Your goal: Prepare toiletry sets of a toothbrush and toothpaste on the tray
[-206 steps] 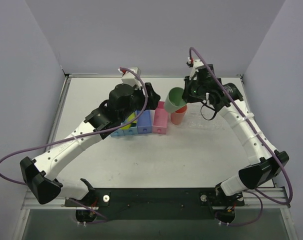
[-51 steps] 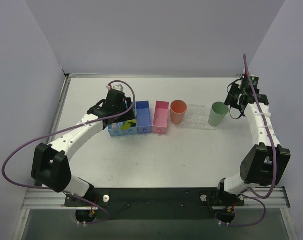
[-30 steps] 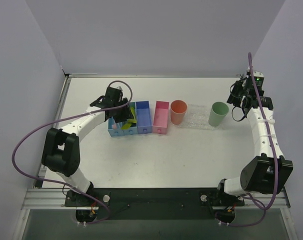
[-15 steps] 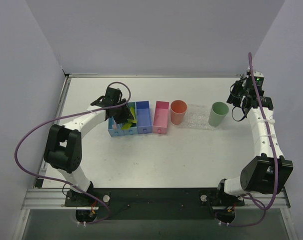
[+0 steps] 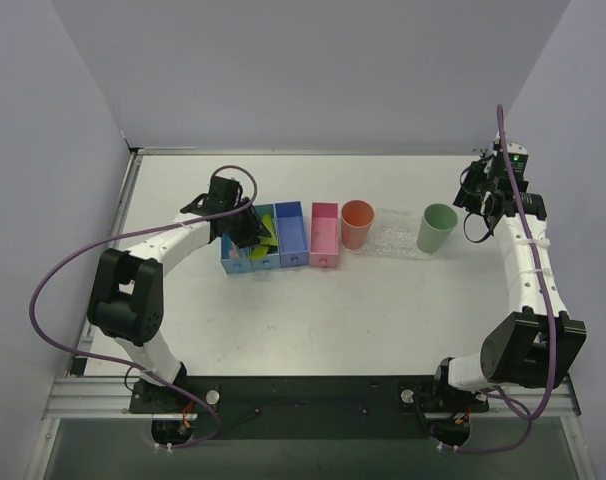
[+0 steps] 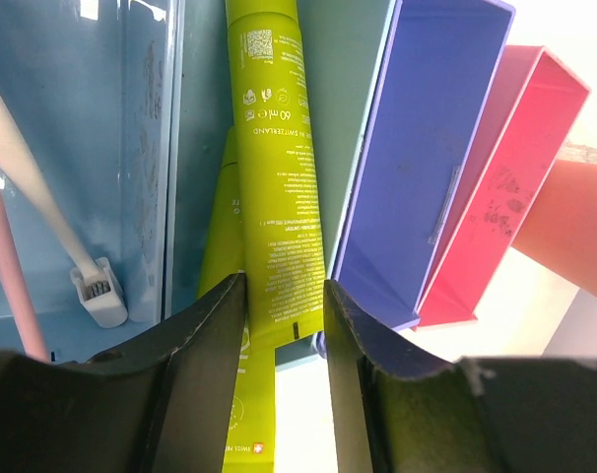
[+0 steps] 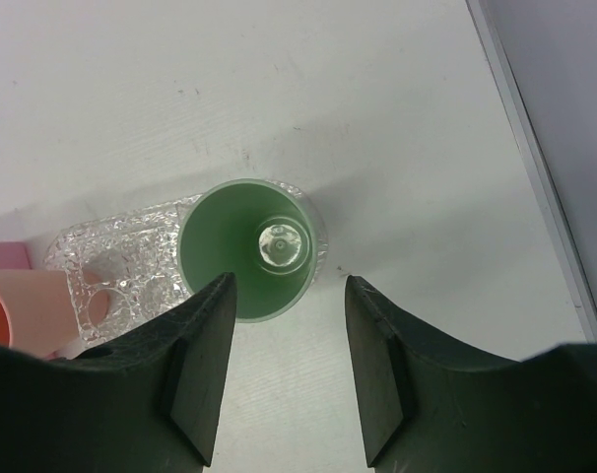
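Between my left gripper's (image 6: 284, 288) part-open jaws lies a toothpaste tube (image 6: 279, 177), unlifted; the toothbrush (image 6: 42, 202) sits left of them. My right gripper (image 7: 289, 281) gapes empty; the tray (image 7: 121, 246) beyond its jaws holds no set yet.

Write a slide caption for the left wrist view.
Left pincer straddles a lime-yellow toothpaste tube in a light-blue bin, a white toothbrush in the next compartment.
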